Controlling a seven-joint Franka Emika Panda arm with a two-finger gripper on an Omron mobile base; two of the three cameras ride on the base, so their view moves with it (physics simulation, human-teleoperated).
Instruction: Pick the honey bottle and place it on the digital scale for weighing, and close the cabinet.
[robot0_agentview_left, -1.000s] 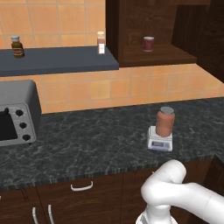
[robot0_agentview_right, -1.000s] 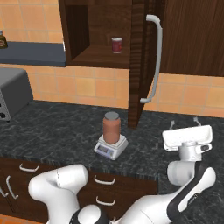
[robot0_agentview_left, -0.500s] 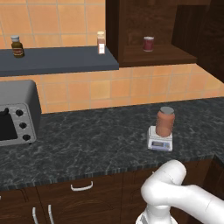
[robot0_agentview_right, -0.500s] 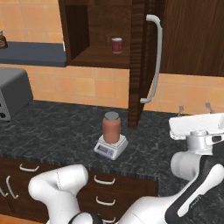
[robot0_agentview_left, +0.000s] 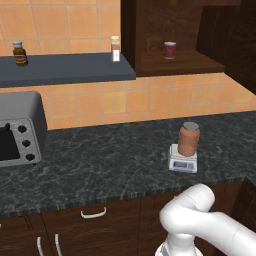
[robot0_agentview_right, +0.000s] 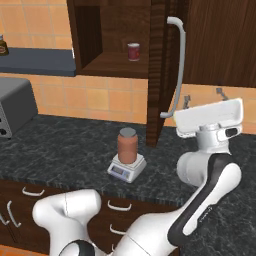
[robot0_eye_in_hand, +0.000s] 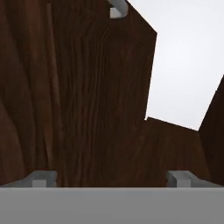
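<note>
Orange-tiled wall backs a dark speckled surface (robot0_agentview_right: 75, 145) in this kitchen; the tool (robot0_agentview_right: 202, 98) is raised at the right of the right base view, its 2 fingers pointing up and spread wide with nothing between them; in the hand view the 2 fingertips (robot0_eye_in_hand: 41, 177) stand far apart at the bottom, facing dark wood grain close ahead, with a bit of silver handle at the top edge.

Just left of the tool in the right base view hangs the cabinet (robot0_agentview_right: 115, 35) door (robot0_agentview_right: 159, 75), swung open and seen nearly edge-on; its long silver bar handle (robot0_agentview_right: 177, 65) runs down the door's outer face, its lower end close to the tool's left finger; whether they touch I cannot tell.

Inside the cabinet (robot0_agentview_left: 175, 30) a small dark red jar (robot0_agentview_right: 133, 51) stands on the shelf, also seen in the left base view (robot0_agentview_left: 170, 50).

Below and left of the door, the honey bottle (robot0_agentview_right: 127, 145) stands upright on the digital scale (robot0_agentview_right: 126, 169), which rests on the surface; the left base view shows the same, bottle (robot0_agentview_left: 189, 139) centred on the scale (robot0_agentview_left: 183, 162), display facing the front edge.

Farther left sits a grey toaster oven (robot0_agentview_left: 17, 129) on the surface (robot0_agentview_left: 100, 160); above it a dark wall shelf (robot0_agentview_left: 65, 70) carries 1 small brown bottle with a white cap (robot0_agentview_left: 115, 48) and 1 pale shaker (robot0_agentview_left: 19, 52); drawers with curved handles (robot0_agentview_left: 93, 214) lie under the surface.
</note>
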